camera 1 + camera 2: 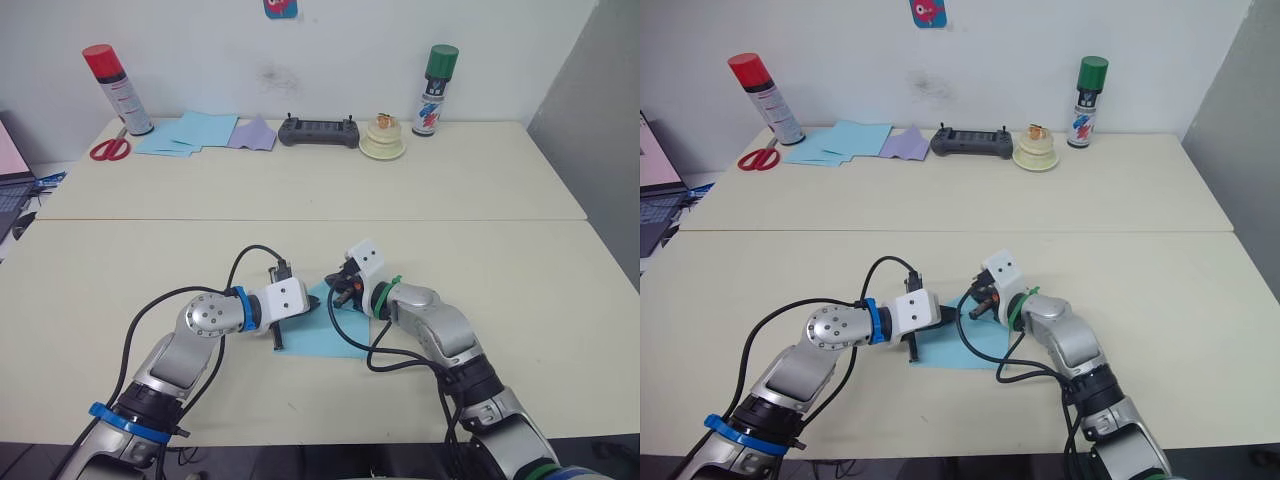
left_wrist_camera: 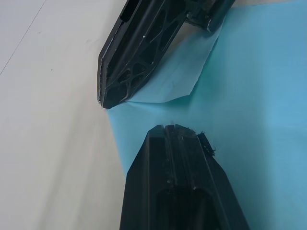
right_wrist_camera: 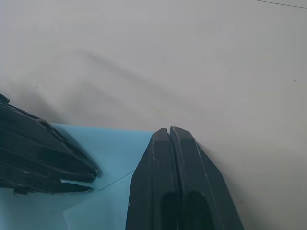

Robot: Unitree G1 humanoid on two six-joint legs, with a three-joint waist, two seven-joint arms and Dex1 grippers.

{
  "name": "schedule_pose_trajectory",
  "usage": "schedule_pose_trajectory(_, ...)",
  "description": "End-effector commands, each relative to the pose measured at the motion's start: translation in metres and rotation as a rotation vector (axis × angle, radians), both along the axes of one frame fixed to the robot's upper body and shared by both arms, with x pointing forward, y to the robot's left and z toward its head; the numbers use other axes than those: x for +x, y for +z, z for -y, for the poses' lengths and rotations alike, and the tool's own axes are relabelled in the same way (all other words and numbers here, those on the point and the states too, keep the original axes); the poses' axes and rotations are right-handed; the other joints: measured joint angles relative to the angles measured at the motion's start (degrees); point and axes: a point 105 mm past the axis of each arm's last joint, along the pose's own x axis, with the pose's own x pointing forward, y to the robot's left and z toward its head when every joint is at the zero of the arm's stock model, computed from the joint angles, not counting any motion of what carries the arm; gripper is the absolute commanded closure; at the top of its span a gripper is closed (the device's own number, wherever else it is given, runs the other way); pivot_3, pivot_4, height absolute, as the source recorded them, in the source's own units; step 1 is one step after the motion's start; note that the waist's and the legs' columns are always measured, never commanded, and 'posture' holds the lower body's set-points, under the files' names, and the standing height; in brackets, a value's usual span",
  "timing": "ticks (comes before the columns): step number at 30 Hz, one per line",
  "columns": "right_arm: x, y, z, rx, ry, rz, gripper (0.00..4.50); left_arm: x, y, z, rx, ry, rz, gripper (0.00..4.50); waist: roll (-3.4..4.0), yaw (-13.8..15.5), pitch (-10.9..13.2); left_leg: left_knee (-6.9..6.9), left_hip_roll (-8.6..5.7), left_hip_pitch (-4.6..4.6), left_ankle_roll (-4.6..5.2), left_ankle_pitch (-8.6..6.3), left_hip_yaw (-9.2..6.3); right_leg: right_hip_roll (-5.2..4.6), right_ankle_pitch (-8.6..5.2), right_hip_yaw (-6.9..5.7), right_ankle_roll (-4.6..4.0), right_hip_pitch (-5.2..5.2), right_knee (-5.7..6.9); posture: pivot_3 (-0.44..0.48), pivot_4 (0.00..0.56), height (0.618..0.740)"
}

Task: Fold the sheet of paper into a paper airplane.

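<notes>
Two black-fingered grippers meet over your light blue thin paper sheet (image 1: 335,330), which lies flat near the front edge of the cream table (image 1: 520,260), between the two arms. Your left gripper (image 1: 318,303) reaches in from the left and sits at the sheet's far corner. In the left wrist view its fingers (image 2: 177,182) are pressed together with only a thin seam between them, resting over the paper, nothing visibly clamped. Your right gripper (image 1: 334,287) comes in from the right at that same far corner. In the right wrist view its fingers (image 3: 175,182) are also pressed together, tips down at the sheet's edge. The two grippers are just beside each other, and you can't tell whether they touch. One corner of the sheet is turned over into a small paler flap (image 2: 177,81), lying under the right gripper's fingers as seen from the left wrist.

Far side of the table, well apart from the work: a red-capped spray can (image 1: 117,88), red-handled scissors (image 1: 110,149), a loose pile of flat light blue sheets (image 1: 190,132), a lavender purple sheet (image 1: 253,133), a dark grey handheld controller (image 1: 318,131), a small cream cake-like ornament and a green-capped spray can (image 1: 435,90).
</notes>
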Motion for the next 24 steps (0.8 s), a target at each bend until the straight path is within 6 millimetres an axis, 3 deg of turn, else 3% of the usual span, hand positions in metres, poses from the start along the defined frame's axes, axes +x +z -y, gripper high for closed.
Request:
schedule_pose_trajectory(1,0.001,-0.013,0.011,-0.046,-0.044,-0.032,4.50,-0.008,-0.007,0.004,0.047,-0.058,-0.008,4.47,0.00,0.00,0.00,0.00,0.00,0.00,0.00,0.00,0.00,0.00,0.00,0.00,0.00,0.00,0.00,0.000,0.150,0.740)
schedule_pose_trajectory(7,0.001,-0.013,0.009,-0.051,-0.040,-0.024,4.50,-0.007,0.003,0.009,0.033,-0.107,0.052,4.47,0.00,0.01,0.00,0.00,0.00,0.00,0.00,0.00,0.01,0.00,0.00,0.00,0.00,0.00,0.00,0.000,0.150,0.740)
schedule_pose_trajectory(10,0.001,-0.013,0.009,-0.049,-0.042,-0.026,4.50,-0.006,0.006,0.011,0.004,-0.112,0.042,3.79,0.00,0.05,0.00,0.00,-0.01,0.00,0.00,0.00,0.01,0.00,0.00,0.00,0.00,0.00,0.00,0.000,0.150,0.740)
schedule_pose_trajectory(14,0.001,-0.013,0.009,-0.048,-0.042,-0.026,4.50,-0.015,0.015,0.010,-0.049,-0.141,-0.015,2.57,0.00,0.06,0.00,0.02,-0.02,-0.01,0.00,0.00,0.00,0.00,0.00,-0.01,0.00,0.01,0.01,0.000,0.150,0.740)
schedule_pose_trajectory(17,0.001,-0.013,0.009,-0.047,-0.039,-0.027,4.50,-0.017,0.037,-0.005,-0.128,-0.106,-0.108,1.60,0.00,0.03,0.00,0.02,-0.01,-0.01,0.00,0.00,0.00,0.00,0.00,-0.01,0.00,0.00,0.01,0.000,0.150,0.740)
schedule_pose_trajectory(24,0.000,-0.013,0.007,-0.043,-0.032,-0.027,4.50,-0.006,0.087,-0.059,-0.277,0.080,-0.284,1.60,0.02,-0.07,0.02,0.02,0.00,0.00,0.01,0.00,-0.10,0.06,-0.02,-0.11,-0.02,0.01,0.03,0.000,0.150,0.740)
